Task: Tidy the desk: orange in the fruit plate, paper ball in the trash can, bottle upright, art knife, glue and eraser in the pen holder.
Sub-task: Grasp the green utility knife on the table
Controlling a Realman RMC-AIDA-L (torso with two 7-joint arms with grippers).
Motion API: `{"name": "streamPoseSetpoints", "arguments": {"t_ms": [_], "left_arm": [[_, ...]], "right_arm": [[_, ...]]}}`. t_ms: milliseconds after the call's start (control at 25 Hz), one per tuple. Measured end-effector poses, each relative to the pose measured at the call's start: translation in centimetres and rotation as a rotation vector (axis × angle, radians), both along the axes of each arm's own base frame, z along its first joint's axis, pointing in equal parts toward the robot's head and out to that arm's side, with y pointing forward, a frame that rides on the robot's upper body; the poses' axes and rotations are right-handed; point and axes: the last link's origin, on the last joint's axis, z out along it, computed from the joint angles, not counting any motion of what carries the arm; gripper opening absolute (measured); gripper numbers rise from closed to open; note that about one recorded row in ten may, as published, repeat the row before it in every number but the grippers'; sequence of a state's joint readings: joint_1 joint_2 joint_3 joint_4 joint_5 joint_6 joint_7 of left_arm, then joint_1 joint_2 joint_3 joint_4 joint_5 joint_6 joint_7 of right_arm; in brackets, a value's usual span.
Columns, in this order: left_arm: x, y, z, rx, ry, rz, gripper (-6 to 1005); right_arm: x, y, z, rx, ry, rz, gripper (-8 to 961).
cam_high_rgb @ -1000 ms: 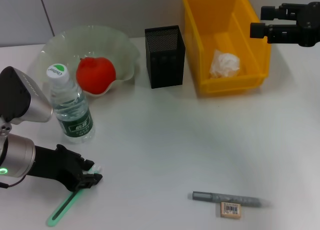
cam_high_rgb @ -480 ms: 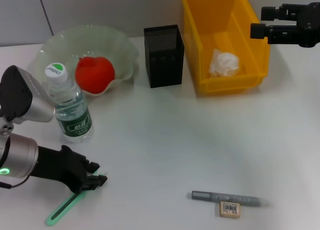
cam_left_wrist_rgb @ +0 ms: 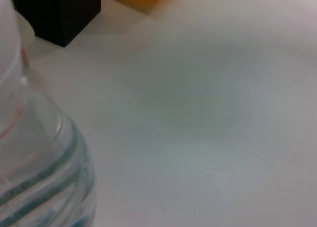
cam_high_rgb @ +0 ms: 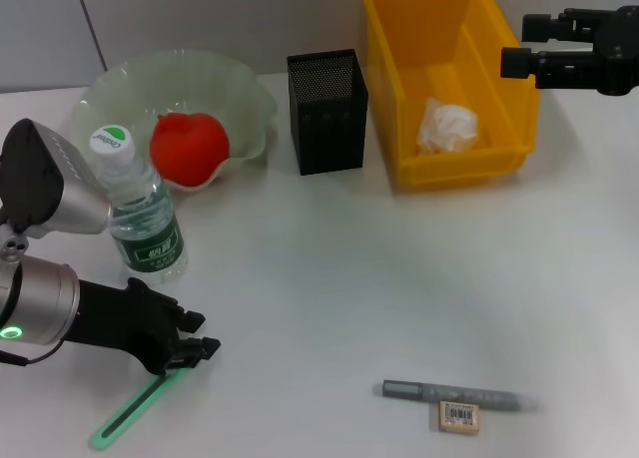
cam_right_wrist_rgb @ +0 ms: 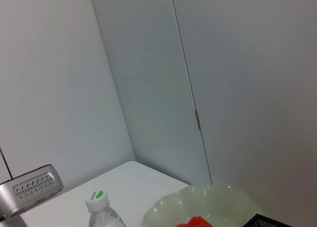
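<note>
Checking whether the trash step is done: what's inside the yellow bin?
A crumpled white paper ball lies inside the yellow bin. The near wall hides a strip of the floor.

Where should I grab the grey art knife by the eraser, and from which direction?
Take the art knife at mid-body, from straight above, fingers across its narrow width. It lies flat and lengthwise across the desk, and the eraser sits against its near side, so stay left of the eraser.
</note>
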State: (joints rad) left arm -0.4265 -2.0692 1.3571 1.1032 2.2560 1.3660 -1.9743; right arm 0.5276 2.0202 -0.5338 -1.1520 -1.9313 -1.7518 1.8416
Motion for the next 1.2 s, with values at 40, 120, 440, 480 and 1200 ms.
{"name": "streamPoseSetpoints", "arguments": {"t_ms": [40, 120, 440, 480, 1200], "left_arm": [[0.00, 0.00, 0.00, 0.000, 0.000, 0.000, 362], [-0.02, -0.05, -0.06, -0.007, 0.006, -0.012, 362], [-0.25, -0.13, -0.05, -0.010, 0.010, -0.008, 368], [-0.29, -0.12, -0.04, -0.008, 0.009, -0.006, 368], [-0.60, 0.04, -0.11, -0.009, 0.037, -0.008, 370]], "right_arm": [[0.00, 0.00, 0.00, 0.000, 0.000, 0.000, 756], [0.00, 0.00, 0.00, 0.000, 0.000, 0.000, 756], [-0.01, 0.00, -0.03, 0.000, 0.000, 0.001, 755], [-0.01, -0.01, -0.03, 0.000, 0.000, 0.001, 755], [-0.20, 0.24, -0.06, 0.002, 0.000, 0.004, 755]]}}
